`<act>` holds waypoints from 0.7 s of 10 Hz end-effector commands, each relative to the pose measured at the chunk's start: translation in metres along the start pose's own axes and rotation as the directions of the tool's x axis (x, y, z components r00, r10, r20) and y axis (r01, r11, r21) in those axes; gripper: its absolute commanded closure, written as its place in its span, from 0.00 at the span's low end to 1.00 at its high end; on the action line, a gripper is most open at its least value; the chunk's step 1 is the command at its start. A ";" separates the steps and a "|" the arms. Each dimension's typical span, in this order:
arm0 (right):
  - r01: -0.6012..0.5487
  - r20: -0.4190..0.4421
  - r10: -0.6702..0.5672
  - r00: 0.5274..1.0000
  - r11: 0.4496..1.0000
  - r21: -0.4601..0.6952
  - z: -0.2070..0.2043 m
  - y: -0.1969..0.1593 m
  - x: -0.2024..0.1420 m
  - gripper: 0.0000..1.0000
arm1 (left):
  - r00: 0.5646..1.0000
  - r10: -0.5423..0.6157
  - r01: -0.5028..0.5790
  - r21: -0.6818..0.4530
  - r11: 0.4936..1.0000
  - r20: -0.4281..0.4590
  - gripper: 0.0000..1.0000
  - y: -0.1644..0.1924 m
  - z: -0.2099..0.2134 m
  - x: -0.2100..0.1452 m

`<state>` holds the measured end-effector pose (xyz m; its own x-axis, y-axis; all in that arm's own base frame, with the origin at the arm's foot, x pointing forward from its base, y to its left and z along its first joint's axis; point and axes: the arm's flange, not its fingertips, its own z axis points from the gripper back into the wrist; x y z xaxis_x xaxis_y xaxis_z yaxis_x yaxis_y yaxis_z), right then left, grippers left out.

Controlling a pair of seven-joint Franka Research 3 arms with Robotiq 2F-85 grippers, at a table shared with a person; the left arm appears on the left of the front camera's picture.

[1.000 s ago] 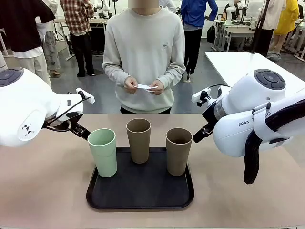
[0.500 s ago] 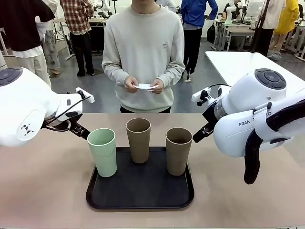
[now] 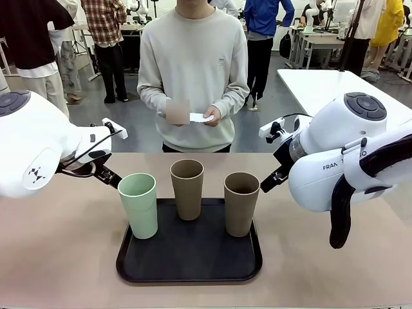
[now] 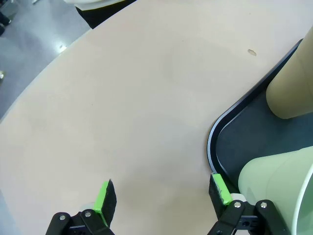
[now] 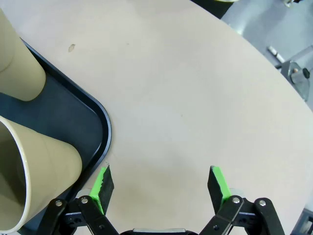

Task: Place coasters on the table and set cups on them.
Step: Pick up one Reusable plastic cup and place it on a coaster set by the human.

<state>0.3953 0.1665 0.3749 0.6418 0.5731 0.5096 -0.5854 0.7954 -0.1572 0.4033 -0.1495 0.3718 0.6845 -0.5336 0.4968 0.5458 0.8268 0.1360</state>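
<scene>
Three cups (image 3: 187, 189) stand upright on the black tray (image 3: 190, 261): the mint cup (image 3: 138, 206) at left, nearest the left gripper (image 4: 162, 192), and two tan cups, centre and right, the right tan cup (image 3: 241, 203) nearest the right gripper (image 5: 160, 180). Both grippers hover wide open and empty. The white coasters (image 3: 198, 118), count indeterminate, are at far centre in the person's hands (image 3: 212, 116); none lies on the table (image 3: 58, 270).

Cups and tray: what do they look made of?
Mint cup, middle tan cup, right tan cup: matte, no glare, thick rims; likely plastic or fibre composite, unclear which. Black tray: smooth, faint sheen on raised rim; probably plastic.
</scene>
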 end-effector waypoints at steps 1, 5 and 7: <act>0.000 0.000 0.000 1.000 1.000 0.000 0.000 0.000 0.000 0.00 | 1.000 0.000 0.000 0.000 1.000 0.000 0.00 0.000 0.000 0.000; 0.060 0.093 -0.061 0.994 0.998 0.016 0.106 -0.017 -0.009 0.00 | 1.000 -0.020 0.017 0.162 0.987 0.014 0.00 0.035 0.114 -0.003; 0.017 -0.057 -0.015 0.998 0.999 0.032 0.162 0.018 -0.043 0.00 | 0.980 0.013 -0.012 0.008 1.000 -0.199 0.00 0.022 0.166 -0.038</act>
<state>0.3474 0.1356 0.4931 0.6516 0.5404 0.5323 -0.5633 0.8147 -0.1375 0.3555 -0.0929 0.4880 0.7240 -0.5455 0.4222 0.4995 0.8367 0.2245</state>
